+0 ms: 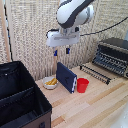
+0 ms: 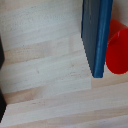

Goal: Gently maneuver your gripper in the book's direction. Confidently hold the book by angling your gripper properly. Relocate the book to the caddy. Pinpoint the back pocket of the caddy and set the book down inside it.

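Observation:
The dark navy book (image 1: 66, 76) stands upright on the wooden table, leaning beside a red cup (image 1: 82, 85). My gripper (image 1: 61, 51) hangs above the book's top edge, apart from it, with its blue-tipped fingers (image 1: 67, 50) spread and nothing between them. The black caddy (image 1: 20, 102) with its inner divider sits at the exterior view's left front. In the wrist view the book (image 2: 96, 35) shows edge-on next to the red cup (image 2: 117, 47); the fingers are not visible there.
A white bowl with yellow food (image 1: 50, 82) sits just beside the book. A black toaster oven (image 1: 113, 55) and a dark wire rack (image 1: 96, 73) stand at the exterior view's right. A woven screen backs the table.

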You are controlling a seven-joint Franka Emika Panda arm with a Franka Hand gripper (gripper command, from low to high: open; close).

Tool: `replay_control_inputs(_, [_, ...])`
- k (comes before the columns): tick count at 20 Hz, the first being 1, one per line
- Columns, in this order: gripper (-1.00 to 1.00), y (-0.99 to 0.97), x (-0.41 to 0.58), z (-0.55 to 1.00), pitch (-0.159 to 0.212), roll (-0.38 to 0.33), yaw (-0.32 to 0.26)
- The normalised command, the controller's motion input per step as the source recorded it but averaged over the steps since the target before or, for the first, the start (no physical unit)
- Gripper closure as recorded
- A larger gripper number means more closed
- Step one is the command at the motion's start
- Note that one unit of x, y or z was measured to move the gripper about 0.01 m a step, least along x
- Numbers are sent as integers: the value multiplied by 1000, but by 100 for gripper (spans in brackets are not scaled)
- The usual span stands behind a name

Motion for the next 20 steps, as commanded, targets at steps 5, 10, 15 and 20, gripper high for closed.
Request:
replay_control_inputs(5, [-100, -422, 367, -202, -6, 61, -23])
replay_control_inputs(10, [-100, -381, 393, -231, 0, 52, 0])
replay_control_inputs(15, [-100, -323, 289, -250, 42, 41, 0])
replay_control_inputs(20, [-100, -370, 248, -317, 107, 105, 0])
